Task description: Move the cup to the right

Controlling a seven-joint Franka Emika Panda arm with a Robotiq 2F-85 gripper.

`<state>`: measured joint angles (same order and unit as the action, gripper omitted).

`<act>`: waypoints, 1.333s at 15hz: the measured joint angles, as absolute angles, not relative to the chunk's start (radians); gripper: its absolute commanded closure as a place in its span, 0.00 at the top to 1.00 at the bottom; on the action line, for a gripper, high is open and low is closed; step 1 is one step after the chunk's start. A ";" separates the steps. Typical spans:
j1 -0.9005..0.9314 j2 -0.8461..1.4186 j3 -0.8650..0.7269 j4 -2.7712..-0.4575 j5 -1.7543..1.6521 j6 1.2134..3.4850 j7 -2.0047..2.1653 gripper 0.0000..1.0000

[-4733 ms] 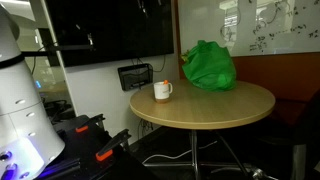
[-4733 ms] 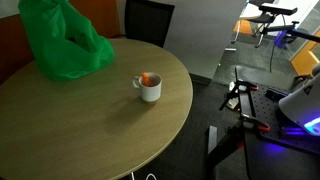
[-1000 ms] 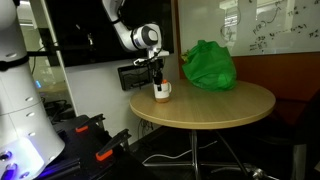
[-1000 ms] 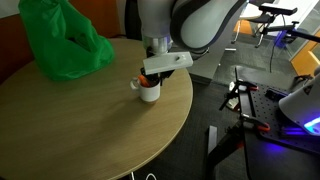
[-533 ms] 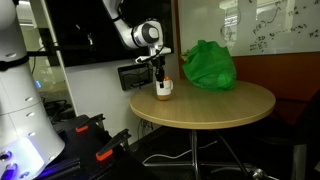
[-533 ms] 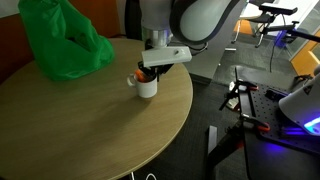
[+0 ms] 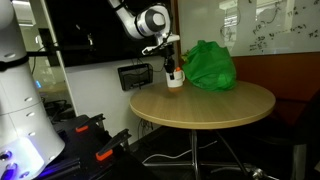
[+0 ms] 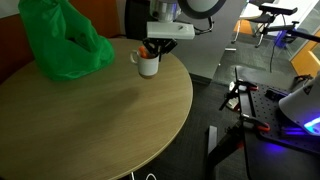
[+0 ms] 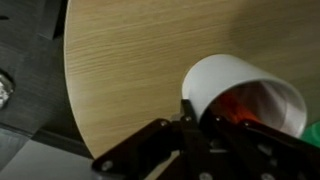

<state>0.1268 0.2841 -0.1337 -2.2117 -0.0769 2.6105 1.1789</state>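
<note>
The cup (image 7: 174,80) is a small white mug with an orange-red object inside, hanging just above the round wooden table (image 7: 215,108) near the green bag (image 7: 208,65). My gripper (image 7: 173,71) comes down from above and is shut on the cup's rim. In an exterior view the cup (image 8: 148,66) hangs under the gripper (image 8: 151,51) with its handle pointing toward the bag (image 8: 58,42), above the table (image 8: 90,130). In the wrist view the cup (image 9: 228,84) fills the lower right, with the gripper (image 9: 199,113) pinching its wall, one finger inside and one outside.
A dark screen (image 7: 100,25) and a black box (image 7: 135,76) hang on the wall behind the table. A white robot body (image 7: 25,110) stands beside the table. A dark chair (image 8: 148,18) stands at the table's far edge. Black stands and cables (image 8: 248,100) lie on the floor.
The gripper has lifted the cup off the table and carried it toward the green bag. The bag has not moved.
</note>
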 measured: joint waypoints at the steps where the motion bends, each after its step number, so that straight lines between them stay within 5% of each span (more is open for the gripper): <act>1: 0.120 0.272 -0.142 -2.229 -0.077 2.611 1.179 0.03; 16: 0.090 0.307 -0.203 -2.358 -0.098 2.757 1.200 0.03; 18: 0.090 0.315 -0.205 -2.357 -0.098 2.761 1.200 0.37; 20: 0.090 0.318 -0.211 -2.351 -0.098 2.763 1.200 0.51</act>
